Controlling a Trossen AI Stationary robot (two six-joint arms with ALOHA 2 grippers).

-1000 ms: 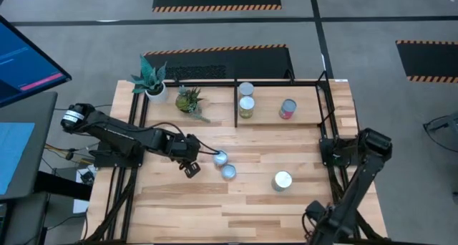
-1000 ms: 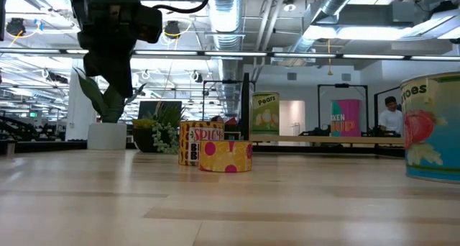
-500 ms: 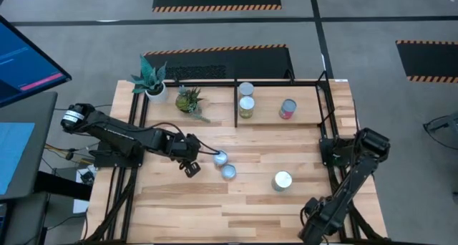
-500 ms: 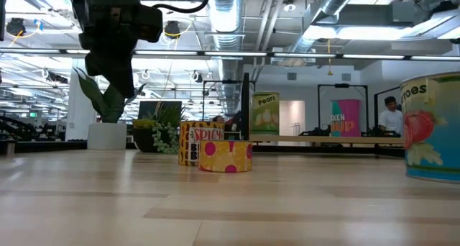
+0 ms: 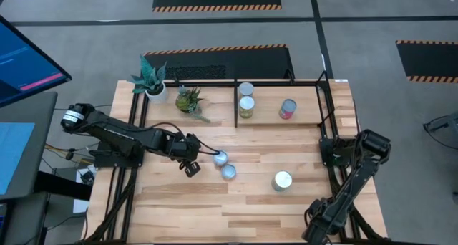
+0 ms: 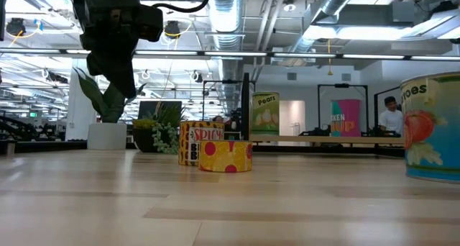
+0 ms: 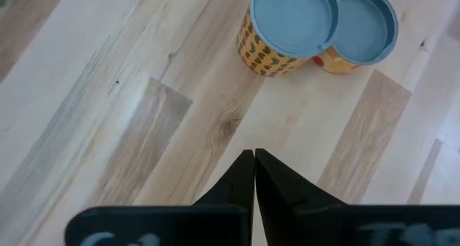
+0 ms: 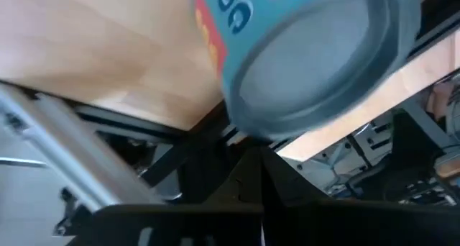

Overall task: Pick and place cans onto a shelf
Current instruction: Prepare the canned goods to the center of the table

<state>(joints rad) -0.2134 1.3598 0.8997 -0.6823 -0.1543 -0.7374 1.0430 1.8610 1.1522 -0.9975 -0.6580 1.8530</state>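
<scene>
Two yellow-labelled cans (image 7: 291, 23) (image 7: 359, 30) stand touching each other mid-table, also in the high view (image 5: 220, 158) (image 5: 228, 172). My left gripper (image 5: 189, 164) (image 7: 254, 156) hangs shut just left of them, above the wood, holding nothing. A light blue can (image 5: 282, 180) (image 8: 316, 52) stands alone toward the right. My right gripper (image 5: 317, 218) (image 8: 260, 163) is shut near the table's near right corner, apart from that can. Three cans (image 5: 247, 107) (image 5: 246, 89) (image 5: 288, 109) stand in the shelf (image 5: 279, 123) at the far side.
Two potted plants (image 5: 152, 79) (image 5: 189, 99) stand at the far left beside the shelf. Black frame bars (image 5: 325, 123) run along the table's right and left sides. Bare wood (image 5: 215, 209) lies between the cans and the near edge.
My right arm has sunk toward the table near the near right corner and tipped a little, its gripper staying shut. The cans have not moved.
</scene>
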